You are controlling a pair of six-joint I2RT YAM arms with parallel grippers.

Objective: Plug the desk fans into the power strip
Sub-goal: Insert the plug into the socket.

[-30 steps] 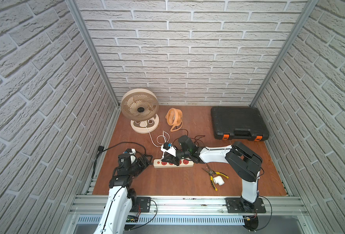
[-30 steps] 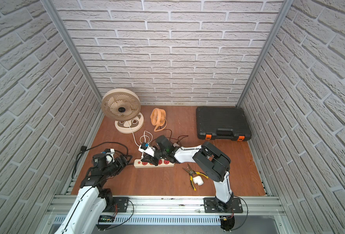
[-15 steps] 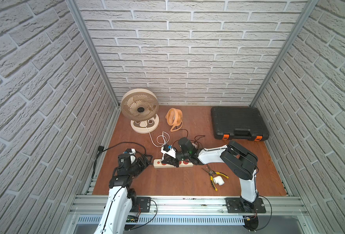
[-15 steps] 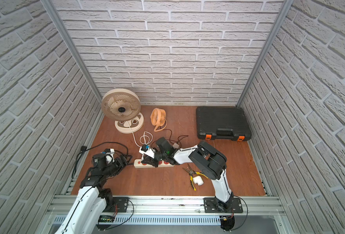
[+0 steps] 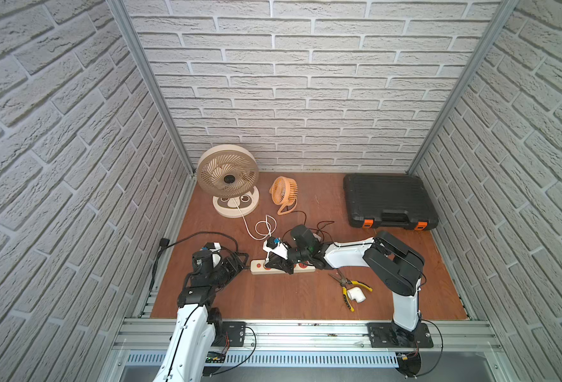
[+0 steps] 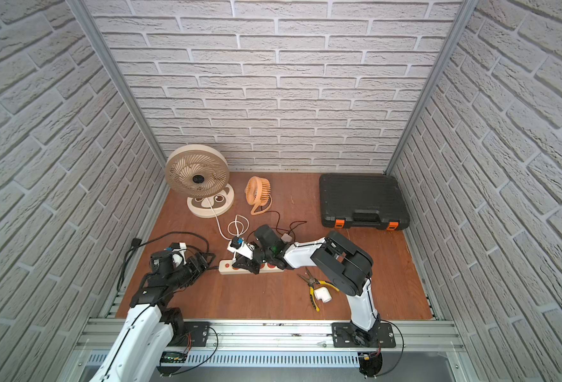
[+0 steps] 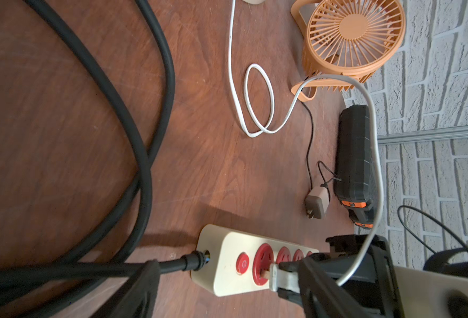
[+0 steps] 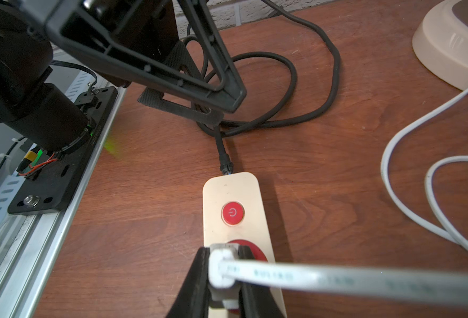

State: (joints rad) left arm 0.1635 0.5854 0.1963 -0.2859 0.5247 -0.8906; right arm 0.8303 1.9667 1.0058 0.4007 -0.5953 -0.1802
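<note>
The right gripper (image 8: 223,261) is pinching the white plug (image 8: 221,275) between its narrow-set fingers, with the flat white cable (image 8: 309,278) trailing back out of them toward the desk fan (image 5: 227,178). Directly under those fingertips the power strip (image 5: 307,267) is lying flat on the brown table (image 5: 273,297), its sockets facing up. Its long axis is running side to side, from just beyond the left fingertips to beneath the right wrist. The end with the red button (image 8: 232,213) and the black cord (image 8: 220,147) is pointing at the left gripper (image 8: 228,110).

The plug is sitting over socket 1 of 4, the one next to the button, with a brass prong (image 7: 264,272) pointing into it. It may be only touching or already partly in; the view is not settling which.

The left gripper's 2 fingers are standing wide apart and gripping nothing, their tips just short of where the cord enters the strip.

Bare wood is lying open on the near side of both pairs of fingers, up to the aluminium rail (image 5: 306,325). Behind the right fingers the cable's loops are taking up room, and past the strip's far end the pliers (image 5: 343,281) are doing the same.
</note>
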